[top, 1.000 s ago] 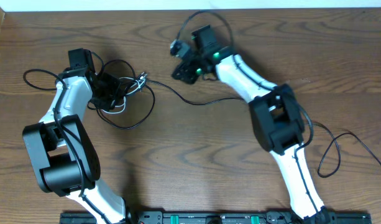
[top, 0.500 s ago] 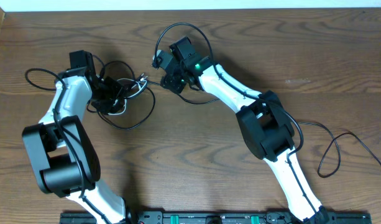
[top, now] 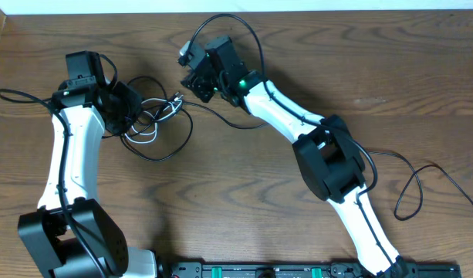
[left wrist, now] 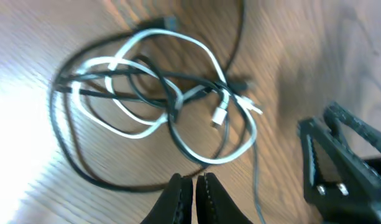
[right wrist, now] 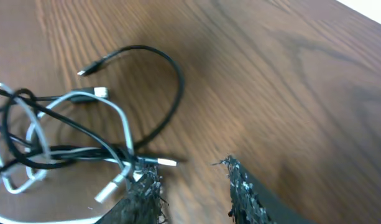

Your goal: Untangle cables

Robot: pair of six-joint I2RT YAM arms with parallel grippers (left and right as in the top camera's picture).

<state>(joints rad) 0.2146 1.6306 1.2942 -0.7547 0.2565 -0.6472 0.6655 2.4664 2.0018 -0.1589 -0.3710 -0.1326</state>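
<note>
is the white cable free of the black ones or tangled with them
Tangled: in the left wrist view the white cable loops through the black cables and crosses them at a knot in mid-pile.

Cables (top: 160, 116) are flanked by both arms: left jaws at the tangle's left edge, right jaws near its upper right. Near side is free, bare desk (top: 221, 201) below the black loop (top: 157, 158). Right arm (top: 286, 116) bars the diagonal from the right. Its cord (top: 412, 193) loops far right.
</note>
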